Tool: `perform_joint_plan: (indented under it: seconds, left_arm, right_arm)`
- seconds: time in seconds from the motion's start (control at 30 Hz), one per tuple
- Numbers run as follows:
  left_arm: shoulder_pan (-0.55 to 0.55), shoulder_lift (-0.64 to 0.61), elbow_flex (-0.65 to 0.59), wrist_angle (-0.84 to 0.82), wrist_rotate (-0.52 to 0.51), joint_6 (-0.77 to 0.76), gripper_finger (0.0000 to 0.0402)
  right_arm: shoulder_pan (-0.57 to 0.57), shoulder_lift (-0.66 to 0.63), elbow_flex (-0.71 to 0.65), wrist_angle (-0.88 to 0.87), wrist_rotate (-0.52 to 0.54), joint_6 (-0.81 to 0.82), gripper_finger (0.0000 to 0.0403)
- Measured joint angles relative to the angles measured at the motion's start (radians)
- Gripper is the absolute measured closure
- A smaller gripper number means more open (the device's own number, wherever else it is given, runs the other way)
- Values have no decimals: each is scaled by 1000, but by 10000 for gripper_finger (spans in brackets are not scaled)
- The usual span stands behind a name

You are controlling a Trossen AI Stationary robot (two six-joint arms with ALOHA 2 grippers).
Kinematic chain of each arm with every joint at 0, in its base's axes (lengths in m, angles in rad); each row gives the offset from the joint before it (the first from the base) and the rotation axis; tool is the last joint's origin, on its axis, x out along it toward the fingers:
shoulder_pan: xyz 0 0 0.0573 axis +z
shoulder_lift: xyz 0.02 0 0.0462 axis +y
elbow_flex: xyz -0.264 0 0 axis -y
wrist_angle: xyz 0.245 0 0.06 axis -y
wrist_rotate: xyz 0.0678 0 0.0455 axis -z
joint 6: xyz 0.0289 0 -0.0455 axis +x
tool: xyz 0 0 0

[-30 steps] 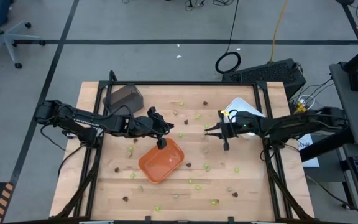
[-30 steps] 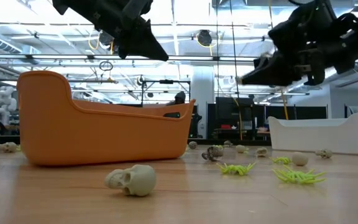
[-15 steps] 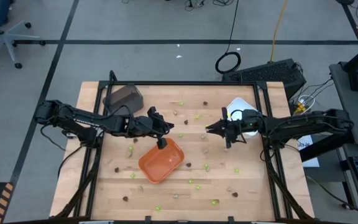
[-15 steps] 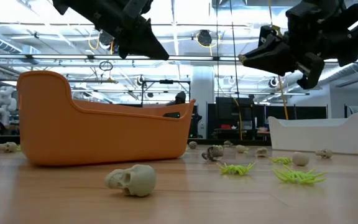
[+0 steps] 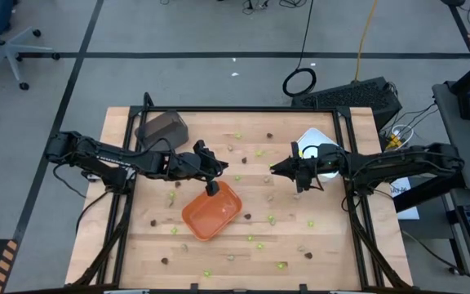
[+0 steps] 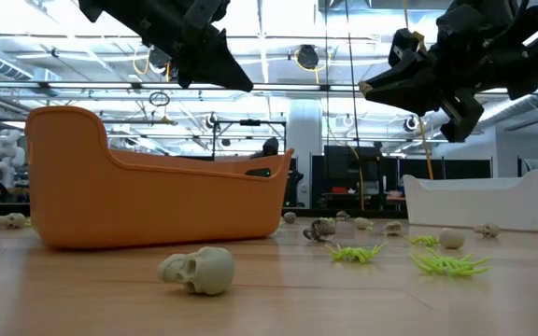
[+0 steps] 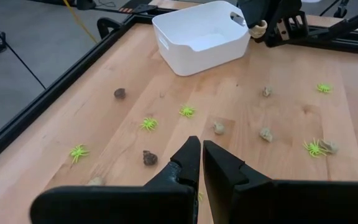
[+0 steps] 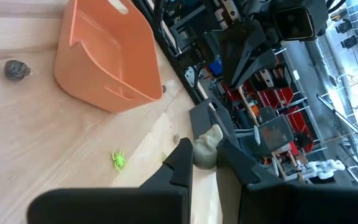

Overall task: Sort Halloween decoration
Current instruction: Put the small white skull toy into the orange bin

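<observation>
Tiny Halloween decoration pieces lie scattered on the wooden table: lime-green spiders [image 7: 187,111], dark brown lumps [image 7: 149,157] and tan-grey skulls [image 6: 199,270]. My right gripper [image 8: 204,149] hangs above the table near the white tray [image 7: 201,35], shut on one tan-grey skull piece [image 8: 206,151]. My left gripper [image 7: 201,147] hovers shut above the far rim of the orange tray [image 5: 211,210], with nothing between its fingers. In the high view the left gripper [image 5: 213,186] and the right gripper [image 5: 274,170] point toward each other. My right gripper pinches the tan-grey skull piece [image 8: 207,140] between its two fingertips. The fingers lie nearly level and point toward the table's left side. The piece is lifted clear of the table, also showing as a pale lump [image 7: 258,27] at the fingertips in the left wrist view.
A dark grey tray [image 5: 162,127] stands at the far left of the table. The white tray [image 5: 315,140] is partly under my right arm. Black frame rails [image 5: 243,109] run along the table's edges. More pieces lie toward the near edge [image 5: 281,265].
My right gripper has rolled about the line it points along and risen a little, staying shut on the tan-grey piece. My left gripper has kept still above the orange tray.
</observation>
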Motion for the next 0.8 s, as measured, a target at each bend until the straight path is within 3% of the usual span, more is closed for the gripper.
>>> perform_joint_plan:
  seconds: [0.3, 0.8]
  left_arm:
    - [0, 0, 0, 0, 0, -5, 379]
    - [0, -1, 0, 0, 0, -5, 379]
  right_arm:
    - [0, 0, 0, 0, 0, 220, 381]
    - [0, 0, 0, 1, -1, 836, 380]
